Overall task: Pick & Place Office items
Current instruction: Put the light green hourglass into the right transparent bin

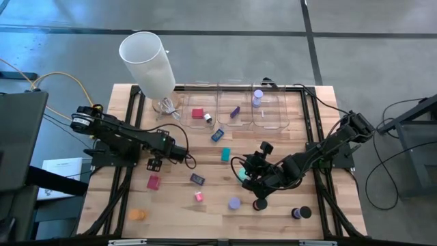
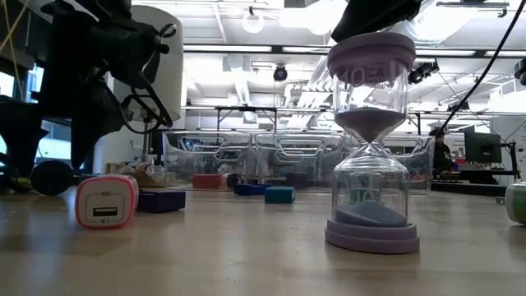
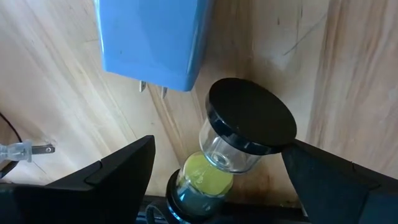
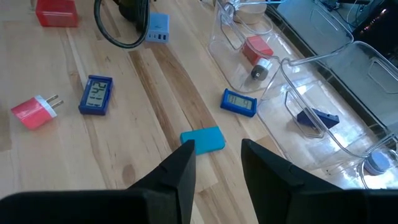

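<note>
The left gripper (image 1: 179, 154) hung low over the left half of the wooden table (image 1: 300, 143), its jaws spread wide. A black-capped hourglass (image 3: 233, 146) with yellow-green sand lay on its side between the fingers (image 3: 112, 171), and I could not tell whether either finger touched it. A light blue plug charger (image 3: 152, 40) sat just beyond it.

The right gripper (image 4: 217, 152) hovered near the middle of the table, on the right. Its jaws stood a little apart with only bare wood between them. A teal block (image 4: 203, 140) lay just ahead of its fingertips.

The other pieces were scattered. A blue digital clock (image 4: 239, 102) lay close to the clear bins (image 1: 235, 121) at the far edge. A darker blue clock (image 4: 95, 95) and a pink charger (image 4: 34, 111) lay nearer, left of centre. A red block (image 1: 153, 182) lay further left, and an orange piece (image 1: 138, 214) sat at the near left corner. A lavender hourglass (image 2: 371, 140) stood upright near the front edge. A black-capped piece (image 1: 300, 213) was off to its right.

The left bin held a red block (image 1: 198, 114), the middle one a dark blue piece (image 1: 235, 111), the right one a lavender-capped piece (image 1: 257, 98).
</note>
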Tool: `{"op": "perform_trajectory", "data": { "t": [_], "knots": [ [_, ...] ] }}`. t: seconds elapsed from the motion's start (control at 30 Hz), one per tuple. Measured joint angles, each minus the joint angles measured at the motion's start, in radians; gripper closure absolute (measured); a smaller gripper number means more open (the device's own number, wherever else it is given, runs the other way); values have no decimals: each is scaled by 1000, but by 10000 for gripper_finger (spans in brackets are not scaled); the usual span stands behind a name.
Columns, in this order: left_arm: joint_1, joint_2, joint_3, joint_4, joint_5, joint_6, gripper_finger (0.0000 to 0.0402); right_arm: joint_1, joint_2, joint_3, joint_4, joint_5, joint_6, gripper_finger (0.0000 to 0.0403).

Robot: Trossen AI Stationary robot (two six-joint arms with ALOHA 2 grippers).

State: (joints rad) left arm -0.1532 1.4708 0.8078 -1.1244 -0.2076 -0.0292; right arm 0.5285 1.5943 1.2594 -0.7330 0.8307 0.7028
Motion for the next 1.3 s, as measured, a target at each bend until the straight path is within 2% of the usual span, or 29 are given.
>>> {"op": "perform_trajectory", "data": {
  "t": [0.2, 0.57, 0.73, 1.1, 1.3],
  "knots": [
    [0, 35, -3, 12, 17, 11, 59, 0, 0, 0, 0, 0, 0, 286],
    [2, 226, -1, 3, 44, 26, 70, 0, 0, 0, 4, -19, 0, 286],
    [2, 245, -2, -2, 46, 32, 111, 0, 0, 0, 3, -19, 0, 286],
    [-11, 232, -3, 4, 67, 30, 244, 0, 13, 0, 4, -18, 0, 286],
    [-41, 233, 12, -15, 49, -10, 245, -7, 46, -1, 13, -19, -45, 286]
  ]
}}
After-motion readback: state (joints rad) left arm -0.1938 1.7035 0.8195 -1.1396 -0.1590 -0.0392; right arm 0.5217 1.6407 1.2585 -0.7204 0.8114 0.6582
